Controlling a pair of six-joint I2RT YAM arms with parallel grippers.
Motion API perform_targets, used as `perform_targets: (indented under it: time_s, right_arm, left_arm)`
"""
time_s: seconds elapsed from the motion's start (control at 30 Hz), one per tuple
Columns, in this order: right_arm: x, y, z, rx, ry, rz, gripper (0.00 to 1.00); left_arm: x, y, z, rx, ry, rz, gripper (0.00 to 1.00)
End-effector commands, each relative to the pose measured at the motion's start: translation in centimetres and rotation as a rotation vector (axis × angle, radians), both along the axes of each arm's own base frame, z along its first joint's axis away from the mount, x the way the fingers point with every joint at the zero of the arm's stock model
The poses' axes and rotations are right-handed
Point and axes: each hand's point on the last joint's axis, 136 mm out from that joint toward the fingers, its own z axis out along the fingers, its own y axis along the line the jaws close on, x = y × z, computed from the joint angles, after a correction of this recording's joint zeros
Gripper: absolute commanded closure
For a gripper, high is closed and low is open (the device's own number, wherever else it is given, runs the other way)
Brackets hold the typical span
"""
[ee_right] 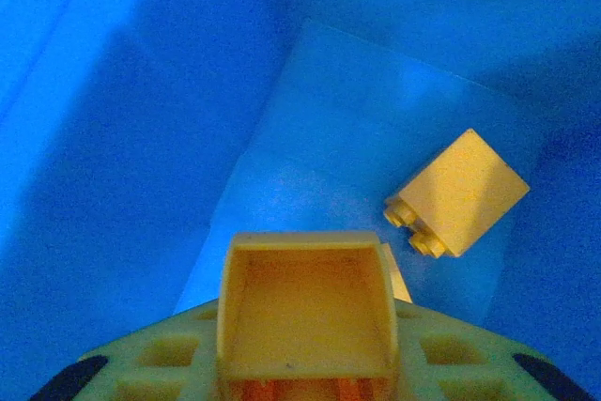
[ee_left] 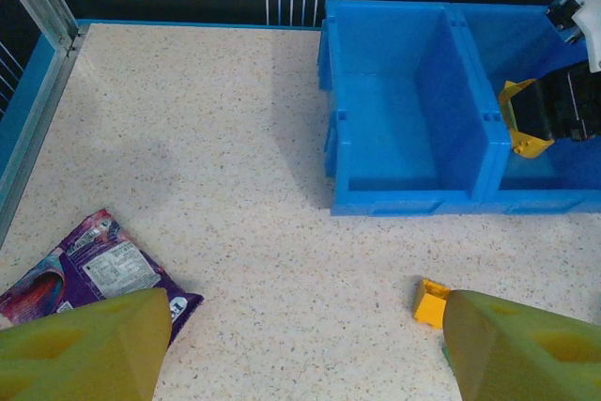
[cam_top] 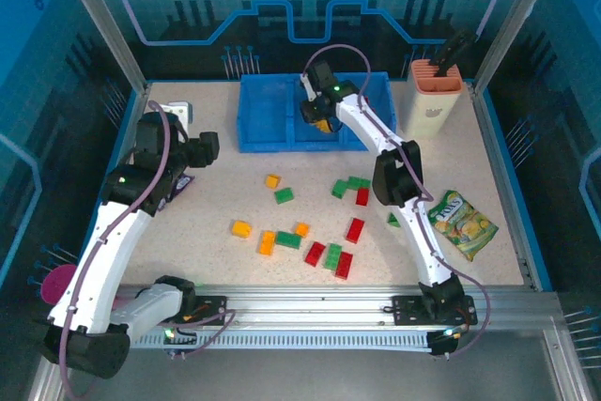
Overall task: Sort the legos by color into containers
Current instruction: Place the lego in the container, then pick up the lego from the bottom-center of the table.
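Jaws of the right gripper [cam_top: 320,117] are clamped on an orange-yellow rectangular plastic brick [ee_right: 305,300], its hollow underside facing the wrist camera. Beneath the gripper is the floor of the middle compartment [ee_right: 357,138] of the low blue plastic bin tray [cam_top: 268,143], where a second orange-yellow brick [ee_right: 458,192] rests, studs pointing sideways, just beside the held one. Nearer the arm bases from this gripper, red, green and orange bricks [cam_top: 355,230] lie scattered on the speckled table [cam_top: 216,260]; to its right stands a peach-and-cream upright holder [cam_top: 435,105]. The left gripper [ee_left: 305,312] hangs above the table with its fingers [ee_left: 94,349] spread wide and nothing between them; an orange brick [ee_left: 432,303] lies just beside one finger, a purple crinkled packet [ee_left: 84,265] near the other, the tray farther ahead.
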Motion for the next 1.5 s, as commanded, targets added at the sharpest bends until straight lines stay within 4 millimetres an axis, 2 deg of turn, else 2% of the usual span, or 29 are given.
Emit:
perform_targets:
  time_s: [0.0,0.23,0.33,0.4,0.5,0.63,0.8,0.9,1.03,1.2,1.47]
  right_arm:
    - [0.0,0.1,0.7,0.044,0.01,0.006,0.62]
    - [-0.6,0.2,1.5,0.061,0.006,0.023,0.5]
    - [-1.2,0.4,2.5,0.066,0.0,0.038,0.53]
    - [-1.9,0.7,3.9,0.065,-0.019,0.056,0.53]
    - [-4.2,0.9,7.5,0.061,-0.068,0.093,0.48]
    - [-9.7,0.6,9.6,0.016,-0.097,0.144,0.44]
    - [-17.8,-0.3,7.3,-0.033,0.021,0.17,0.43]
    - [-23.0,0.4,5.8,-0.025,0.101,0.238,0.43]
    - [-27.8,0.5,4.0,-0.026,0.168,0.288,0.42]
    - [-31.4,0.5,0.5,-0.004,0.337,0.224,0.41]
    - [-33.4,3.3,-3.1,0.117,0.467,0.12,0.36]
  left_arm:
    - [-0.1,0.1,0.5,-0.008,-0.004,-0.001,0.22]
    - [-0.2,0.2,0.7,-0.004,-0.005,-0.002,0.21]
    - [-0.5,0.2,1.0,-0.006,-0.011,-0.001,0.2]
    - [-0.7,0.3,1.3,-0.005,-0.024,0.002,0.2]
    - [-0.7,0.4,1.6,-0.005,-0.032,0.004,0.2]
    - [-0.7,0.2,1.4,-0.004,-0.03,-0.008,0.19]
    - [-0.9,0.1,1.5,-0.001,-0.037,-0.021,0.19]
    - [-1.1,0.0,1.7,-0.004,-0.046,-0.032,0.19]
    - [-1.5,-0.2,1.8,-0.008,-0.045,-0.043,0.19]
    - [-1.6,0.0,1.4,-0.004,-0.037,-0.035,0.19]
    - [-1.3,-0.1,1.2,-0.005,-0.034,-0.034,0.17]
